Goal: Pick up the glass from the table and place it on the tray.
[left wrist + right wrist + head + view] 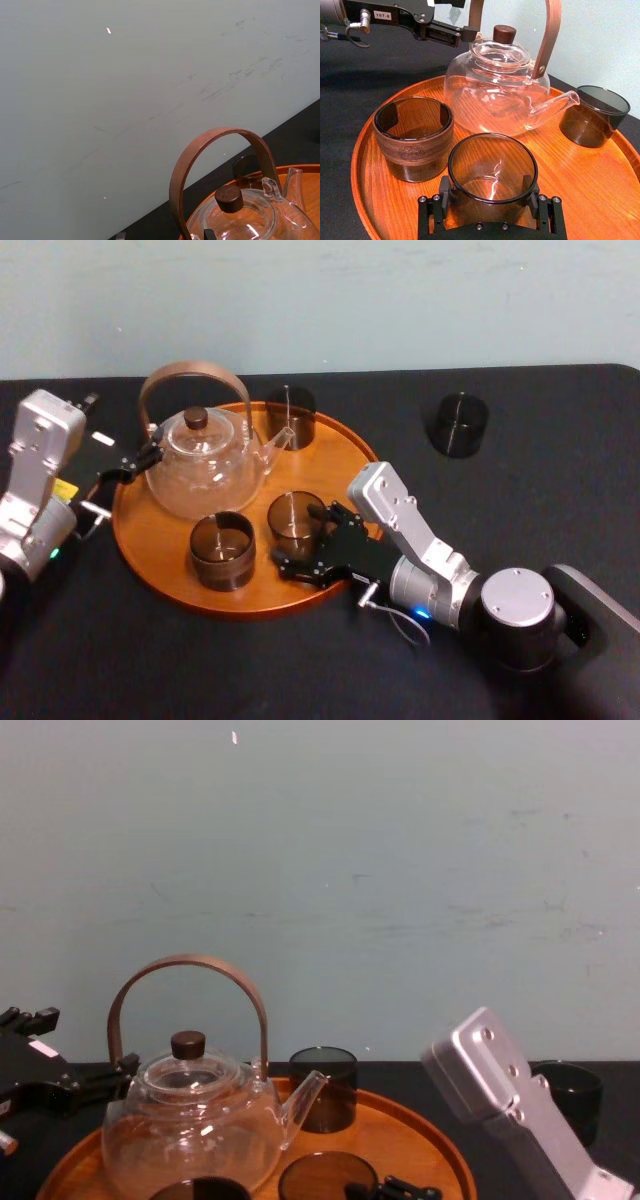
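**A:** Where's the glass (292, 512)?

**B:** On the tray (150, 532), front right, just ahead of the teapot (205, 475). It looks set down. The right gripper (487, 184) is clasping it, with pads against both sides.

**A:** So what could go wrong?

**B:** Mostly the letting go. If the gripper pulls back before it opens fully, it would drag or tip the glass toward the rim. I also can't be sure the base sits flat on the wood. If the gripper opens early, the glass could drop and rock.

**A:** Neighbours?

**B:** The banded cup (221, 550) stands just beside it, on the left. A wide opening could push a pad into that cup. The spout (552, 107) reaches out near the glass's far side, so a forward drift on the way out could clip it.

**A:** And the other arm?

**B:** The left gripper (148, 455) sits by the teapot's handle, at the tray's left edge. It is open, not clenched. If it shoves the teapot, the tray could slide on the counter (300, 670).

**A:** Anything else?

**B:** A far glass (460, 425) stands on the counter, well off to the right.
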Robot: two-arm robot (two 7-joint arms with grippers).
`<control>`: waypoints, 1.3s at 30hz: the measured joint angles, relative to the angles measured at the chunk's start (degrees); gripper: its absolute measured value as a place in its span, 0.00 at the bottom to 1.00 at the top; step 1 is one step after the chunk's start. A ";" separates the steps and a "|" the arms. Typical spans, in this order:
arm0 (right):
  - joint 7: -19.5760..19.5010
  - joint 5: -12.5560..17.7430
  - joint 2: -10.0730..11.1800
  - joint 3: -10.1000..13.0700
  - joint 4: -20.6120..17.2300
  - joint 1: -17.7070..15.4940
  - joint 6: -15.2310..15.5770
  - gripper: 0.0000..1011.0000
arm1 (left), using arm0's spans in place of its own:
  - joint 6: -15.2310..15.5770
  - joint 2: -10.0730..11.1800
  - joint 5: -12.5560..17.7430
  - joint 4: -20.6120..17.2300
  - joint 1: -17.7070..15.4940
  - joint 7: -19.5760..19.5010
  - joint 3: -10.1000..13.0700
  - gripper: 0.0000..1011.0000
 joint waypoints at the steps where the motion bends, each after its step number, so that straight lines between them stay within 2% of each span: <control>1: 0.00 0.00 0.00 0.00 -0.01 0.00 0.00 0.90 | 0.00 0.00 0.00 0.00 0.00 0.00 0.00 1.00; 4: 0.00 -0.01 0.03 0.01 -0.01 -0.01 0.04 0.91 | 0.00 0.00 0.00 0.00 0.00 0.00 0.00 1.00; 7: 0.00 -0.01 0.05 0.03 -0.02 -0.02 0.06 0.99 | 0.00 0.00 0.00 0.00 0.00 0.00 0.00 1.00; 14: 0.01 0.00 0.06 0.08 -0.04 -0.05 0.13 0.99 | 0.00 0.00 0.00 0.00 0.00 0.00 0.00 1.00; 20: 1.10 1.44 0.47 0.52 -0.37 -0.34 1.28 0.99 | 0.00 0.00 0.00 0.00 0.00 0.00 0.00 1.00; 30: 0.90 2.59 3.44 1.63 -5.07 -3.28 3.48 0.99 | 0.00 0.00 0.00 0.00 0.00 0.00 0.00 1.00; 39: 0.19 3.77 6.68 3.68 -9.37 -6.93 3.50 0.99 | 0.00 0.00 0.00 0.00 0.00 0.00 0.00 1.00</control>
